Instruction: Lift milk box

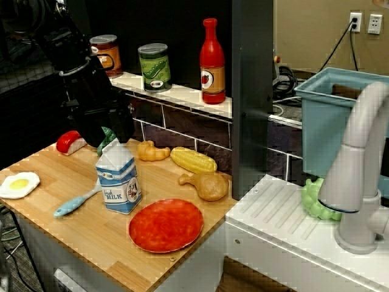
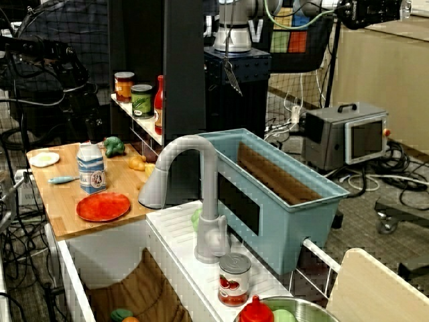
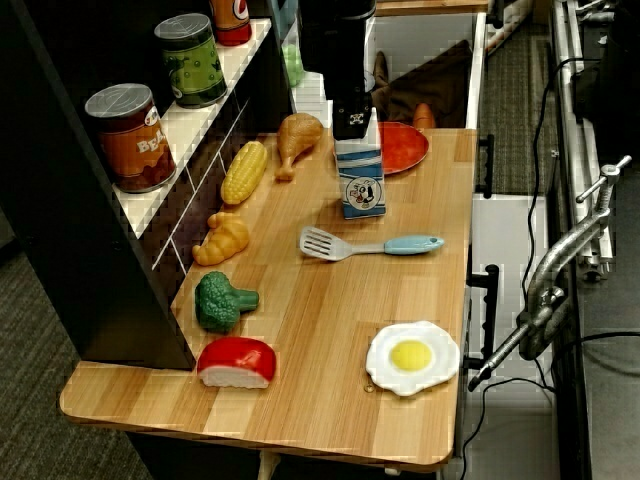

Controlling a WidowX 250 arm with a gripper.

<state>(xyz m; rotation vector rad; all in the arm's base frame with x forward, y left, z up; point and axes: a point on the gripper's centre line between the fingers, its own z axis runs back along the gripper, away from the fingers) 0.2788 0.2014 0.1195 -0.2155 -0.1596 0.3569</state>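
Note:
The milk box (image 1: pixel 120 182) is a white-topped carton with a light-blue band. It stands upright on the wooden counter (image 1: pixel 73 234), between the spatula and the red plate. It also shows in the side view (image 2: pixel 90 171) and the overhead view (image 3: pixel 360 180). My black gripper (image 1: pixel 114 139) is right at the carton's gable top and comes down on it from above. In the overhead view the gripper (image 3: pixel 352 122) overlaps the top ridge. Its dark body hides how the jaws stand. The carton's base rests on the counter.
A red plate (image 1: pixel 165 225) lies in front right of the carton and a blue spatula (image 1: pixel 76 204) to its left. A fried egg (image 1: pixel 18 184), broccoli (image 3: pixel 222 300), croissant (image 1: pixel 152 151), corn (image 1: pixel 193 159) and drumstick (image 1: pixel 206 184) lie around. Cans (image 1: pixel 154 67) and a red bottle (image 1: pixel 212 64) stand on the shelf.

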